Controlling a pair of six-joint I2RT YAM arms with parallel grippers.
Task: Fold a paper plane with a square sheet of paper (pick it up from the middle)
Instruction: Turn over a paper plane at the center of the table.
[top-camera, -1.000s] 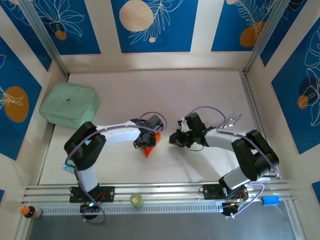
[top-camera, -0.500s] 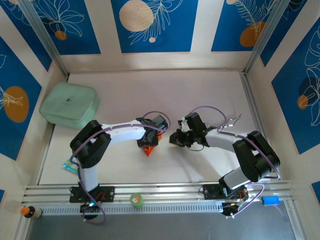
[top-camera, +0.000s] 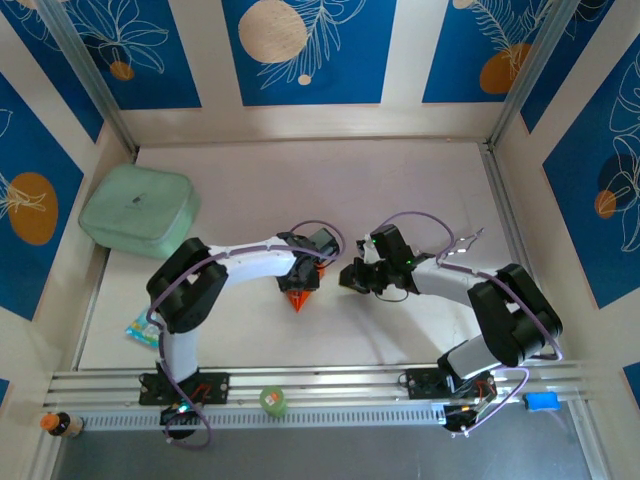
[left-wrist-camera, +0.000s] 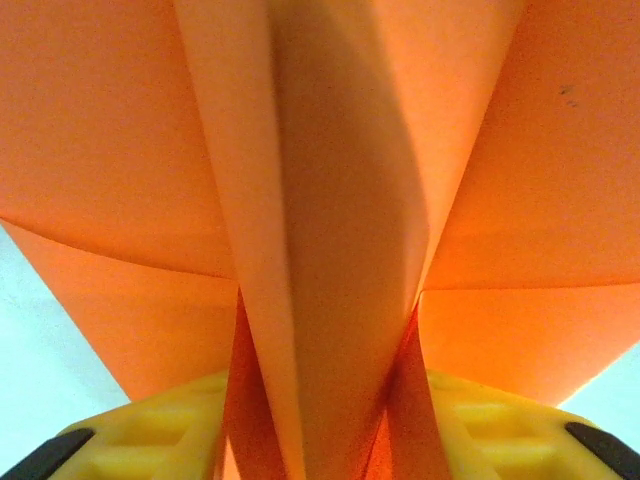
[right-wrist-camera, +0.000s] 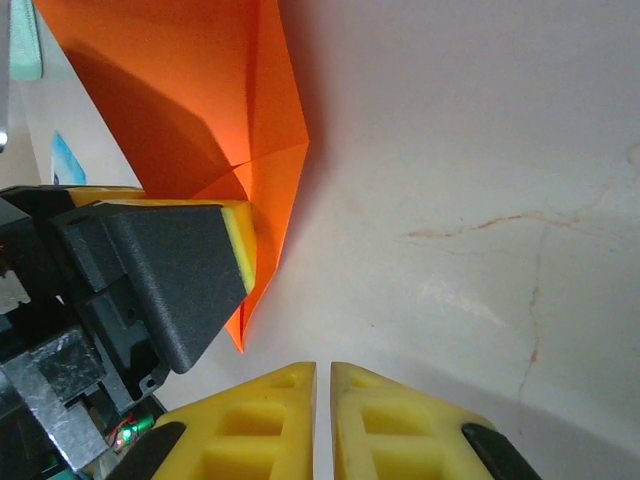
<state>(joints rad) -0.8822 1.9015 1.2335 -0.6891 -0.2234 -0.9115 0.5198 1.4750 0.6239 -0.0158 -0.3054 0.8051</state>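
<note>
Paper plane (left-wrist-camera: 340, 200), seemingly thin and floppy, is being pinched at centre crease by left gripper (left-wrist-camera: 325, 430); right gripper (right-wrist-camera: 323, 400) is hovering clenched, empty.

2 white-and-black arms (top-camera: 250, 256), purple cables (top-camera: 415, 217), yellow tool fingers (right-wrist-camera: 270, 420).

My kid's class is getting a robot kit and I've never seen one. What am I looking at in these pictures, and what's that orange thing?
Two robot arms sit at a table, each ending in a two-finger gripper. The wide picture looks down from above; the other two come from cameras on the wrists. The left gripper pinches a folded orange paper, seen between its yellow fingers. The right gripper is shut and empty beside it. A pale green pad lies at the far left and a small green round object on the front rail.
</note>
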